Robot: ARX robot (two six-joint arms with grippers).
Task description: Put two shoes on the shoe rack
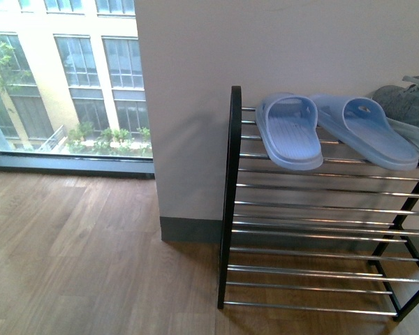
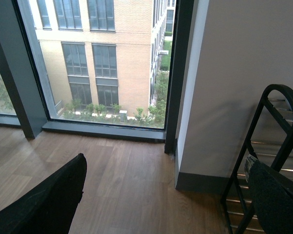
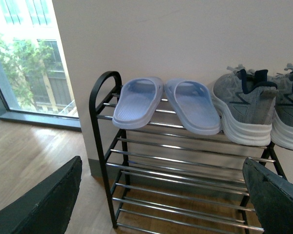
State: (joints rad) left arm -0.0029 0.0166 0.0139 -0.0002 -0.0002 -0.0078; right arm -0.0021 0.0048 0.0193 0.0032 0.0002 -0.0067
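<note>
Two grey knit shoes with thick white soles stand side by side on the top tier of the shoe rack (image 3: 109, 73): one shoe (image 3: 244, 109) beside the slippers, the other shoe (image 3: 289, 114) cut by the frame edge. The front view shows only part of a grey shoe (image 1: 408, 105) at the far right of the rack (image 1: 231, 174). My right gripper (image 3: 158, 200) is open and empty, facing the rack's lower tiers, apart from the shoes. My left gripper (image 2: 161, 204) is open and empty over the wood floor, with the rack's end frame (image 2: 282, 87) beside its one finger (image 2: 276, 200).
Two light blue slippers (image 1: 290, 132) (image 1: 366, 129) lie on the top tier left of the shoes. A white wall with a grey skirting (image 1: 188, 230) stands behind the rack. A floor-to-ceiling window (image 1: 63, 84) and wood floor (image 1: 70, 251) lie to the left.
</note>
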